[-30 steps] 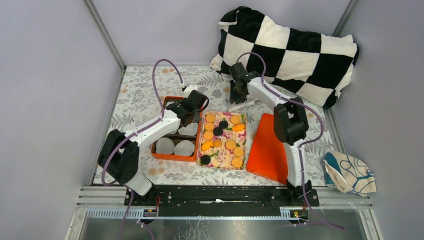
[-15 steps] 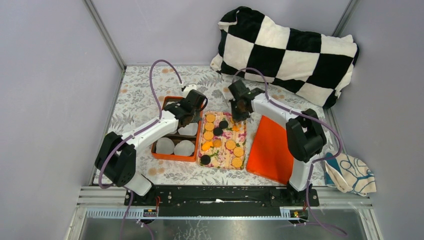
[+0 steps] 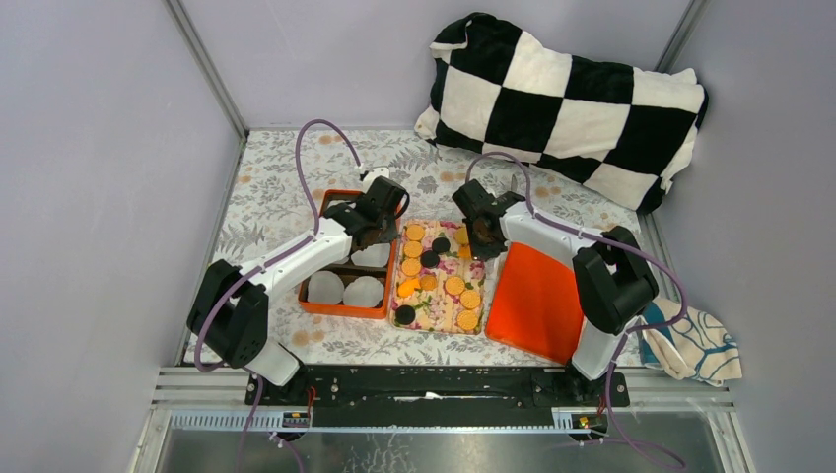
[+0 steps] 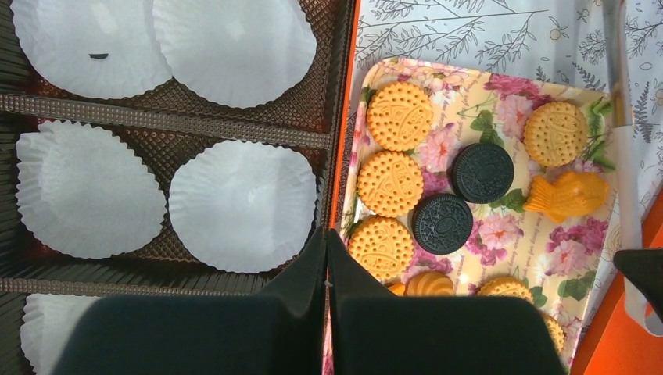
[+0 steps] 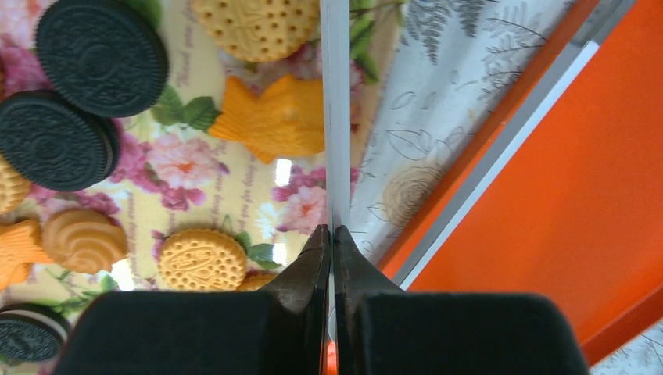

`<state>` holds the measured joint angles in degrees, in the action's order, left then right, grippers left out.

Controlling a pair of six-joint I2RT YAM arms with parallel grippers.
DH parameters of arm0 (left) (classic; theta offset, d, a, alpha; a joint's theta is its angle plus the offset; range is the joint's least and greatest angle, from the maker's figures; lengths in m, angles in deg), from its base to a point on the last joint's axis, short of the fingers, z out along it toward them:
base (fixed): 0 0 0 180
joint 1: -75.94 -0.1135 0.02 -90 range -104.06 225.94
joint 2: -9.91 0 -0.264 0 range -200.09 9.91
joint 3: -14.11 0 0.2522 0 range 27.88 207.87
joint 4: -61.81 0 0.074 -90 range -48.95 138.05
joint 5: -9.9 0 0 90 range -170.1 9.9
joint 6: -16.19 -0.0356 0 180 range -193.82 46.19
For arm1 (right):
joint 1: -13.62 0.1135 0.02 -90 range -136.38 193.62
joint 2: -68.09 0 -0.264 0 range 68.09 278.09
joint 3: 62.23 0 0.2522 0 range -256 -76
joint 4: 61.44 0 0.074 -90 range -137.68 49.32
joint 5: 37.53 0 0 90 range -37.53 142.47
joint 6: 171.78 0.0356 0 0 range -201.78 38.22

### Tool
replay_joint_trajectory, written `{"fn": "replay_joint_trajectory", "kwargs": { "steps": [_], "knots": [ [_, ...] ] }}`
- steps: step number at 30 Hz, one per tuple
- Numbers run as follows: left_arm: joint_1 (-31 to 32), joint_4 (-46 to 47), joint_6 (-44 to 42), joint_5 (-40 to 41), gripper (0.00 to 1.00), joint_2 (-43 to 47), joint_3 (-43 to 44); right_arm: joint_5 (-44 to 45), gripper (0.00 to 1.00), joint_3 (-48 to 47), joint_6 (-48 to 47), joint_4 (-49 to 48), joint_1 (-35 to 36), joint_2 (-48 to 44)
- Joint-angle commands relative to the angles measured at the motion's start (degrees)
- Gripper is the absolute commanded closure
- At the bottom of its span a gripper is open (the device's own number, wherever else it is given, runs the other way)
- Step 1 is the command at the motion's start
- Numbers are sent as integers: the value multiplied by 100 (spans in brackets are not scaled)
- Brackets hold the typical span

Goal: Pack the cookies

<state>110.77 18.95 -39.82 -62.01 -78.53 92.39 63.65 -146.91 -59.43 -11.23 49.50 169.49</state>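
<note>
Flowery cloth covers the desk. The orange box lies right under the left hand. Its flat orange lid lies just to the right of the right hand. The tray with pink flowers sits between the two hands, touching the box. The white paper cups in the box have nothing in them yet.

All the cookies are on the tray, in front of the right hand and a bit to its left. Most are golden and a few are black.

The left hand is shut tight with nothing in it. The right hand is pinched on a thin white stick. The stick points out ahead of the hand, along the tray's edge.

I think the job now is to bring the stick over to the orange lid. To do it well, hold the stick tight so it does not twist. Bring it down slowly on the orange lid. Do not bump the cookies or push the tray. The left hand is close to the tray, so mind it.
</note>
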Motion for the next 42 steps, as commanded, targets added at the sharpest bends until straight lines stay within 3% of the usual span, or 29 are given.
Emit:
{"fn": "replay_joint_trajectory", "kwargs": {
  "steps": [1,9,17,21,23,24,28,33,42],
  "knots": [
    [-29,259,37,-145,100,-16,68,570,100,-252,27,426,-144,-369],
    [-29,275,49,-287,100,-92,254,413,100,309,-54,504,-437,-719],
    [-20,359,69,-531,100,-261,576,-535,100,1209,98,-28,-920,-1155],
    [-14,386,96,-623,100,-329,663,-571,100,1426,177,4,-1008,-1335],
    [-11,418,90,-683,100,-365,700,-529,92,1528,223,61,-1045,-1438],
    [-7,425,94,-696,100,-386,723,-476,81,1574,259,103,-1055,-1484],
    [12,444,97,-745,100,-473,792,-323,75,1780,405,208,-1077,-1744],
    [27,495,110,-847,100,-545,800,-134,43,1975,637,266,-1089,-2033],
    [42,556,51,-876,100,-577,799,388,30,1961,1239,407,-1083,-2161]
  ]
}}
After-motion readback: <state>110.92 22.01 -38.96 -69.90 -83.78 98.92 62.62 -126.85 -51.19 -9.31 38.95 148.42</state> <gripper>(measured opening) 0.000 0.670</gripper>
